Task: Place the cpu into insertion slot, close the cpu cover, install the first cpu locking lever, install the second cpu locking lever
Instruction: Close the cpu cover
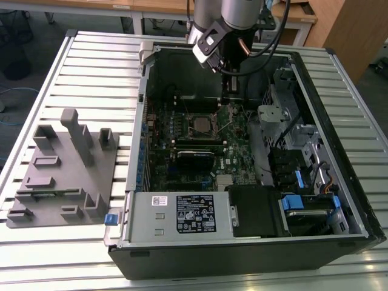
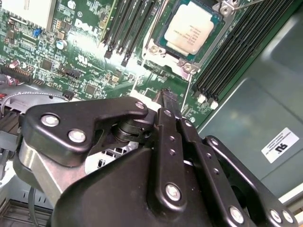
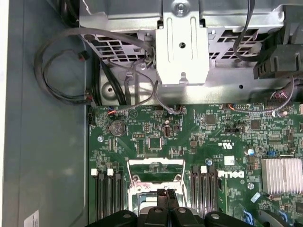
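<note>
The cpu (image 2: 191, 28) lies flat in the insertion slot (image 2: 152, 49), silvery top up, on the green board; in the exterior view the slot (image 1: 199, 124) is mid-board inside the open case. The cpu cover (image 3: 156, 164) stands up from the slot's edge as a thin silvery frame with the board visible through its cut-out. My gripper (image 2: 168, 96) is shut, fingertips pressed together right at the cover's raised free edge (image 2: 150, 92). In the first wrist view the gripper (image 3: 166, 194) sits just over that frame. In the exterior view the gripper (image 1: 231, 97) hangs beside the slot, toward the case's far wall.
Black memory slots (image 2: 222, 71) flank the socket on both sides. A metal drive cage (image 3: 182, 42) and loose cables (image 3: 61, 71) lie beyond the board's edge. A finned heat sink (image 3: 281, 175) is nearby. A grey fixture tray (image 1: 60, 170) sits outside the case at the exterior view's left.
</note>
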{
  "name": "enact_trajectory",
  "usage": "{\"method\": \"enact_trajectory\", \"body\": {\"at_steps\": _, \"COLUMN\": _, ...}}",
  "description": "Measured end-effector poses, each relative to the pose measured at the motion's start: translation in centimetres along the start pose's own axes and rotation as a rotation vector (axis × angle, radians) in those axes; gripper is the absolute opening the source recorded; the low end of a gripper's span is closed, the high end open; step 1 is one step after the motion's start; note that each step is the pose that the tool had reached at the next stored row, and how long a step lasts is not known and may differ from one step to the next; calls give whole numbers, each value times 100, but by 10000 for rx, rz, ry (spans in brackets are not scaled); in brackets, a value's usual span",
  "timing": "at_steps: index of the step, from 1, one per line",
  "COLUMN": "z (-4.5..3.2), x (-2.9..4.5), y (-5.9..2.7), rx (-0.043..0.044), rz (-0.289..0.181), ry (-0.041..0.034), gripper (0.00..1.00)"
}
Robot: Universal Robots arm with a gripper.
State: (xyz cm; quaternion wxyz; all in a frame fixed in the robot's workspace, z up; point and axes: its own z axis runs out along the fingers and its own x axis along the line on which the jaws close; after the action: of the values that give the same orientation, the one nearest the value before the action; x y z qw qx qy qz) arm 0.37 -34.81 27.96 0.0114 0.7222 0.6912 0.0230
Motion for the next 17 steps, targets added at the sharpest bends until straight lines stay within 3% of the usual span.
{"method": "enact_trajectory", "body": {"at_steps": 17, "z": 9, "x": 8, "y": 167, "rx": 0, "rz": 1, "ry": 1, "gripper": 10}}
